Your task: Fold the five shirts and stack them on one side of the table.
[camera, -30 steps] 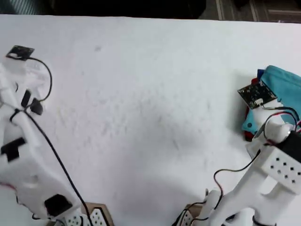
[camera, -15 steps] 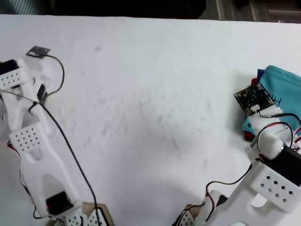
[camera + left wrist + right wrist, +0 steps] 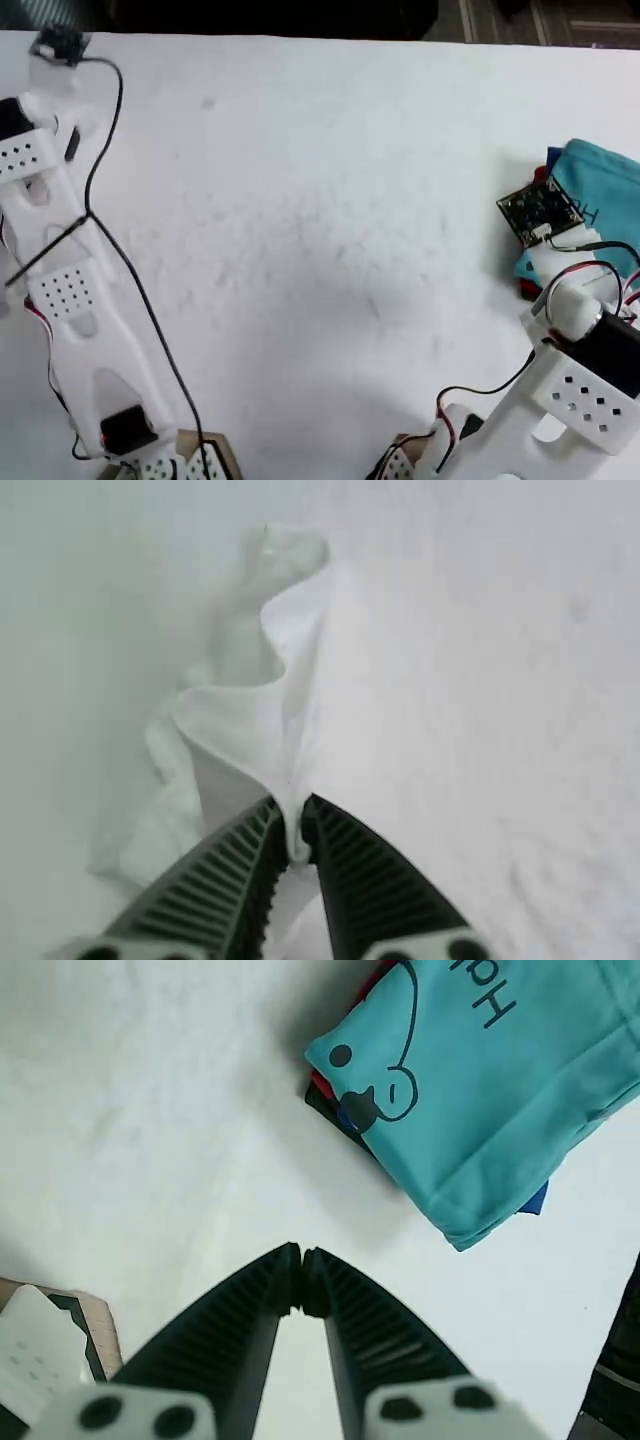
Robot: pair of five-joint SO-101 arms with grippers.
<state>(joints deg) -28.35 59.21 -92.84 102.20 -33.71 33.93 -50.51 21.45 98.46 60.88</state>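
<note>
One white cloth fold (image 3: 255, 720) clamped in left end effector (image 3: 293, 840) (right end effector (image 3: 301, 1280) closed).

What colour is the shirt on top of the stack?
The top shirt is turquoise with a dark line drawing, best seen in the right wrist view.

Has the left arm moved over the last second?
Yes. In the high view the left arm has stretched away from its base toward the far edge of the table, its wrist now almost reaching that edge.

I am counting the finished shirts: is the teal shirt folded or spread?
Folded: the teal shirt is a compact rectangle with thick, layered edges, not spread over the table.
</note>
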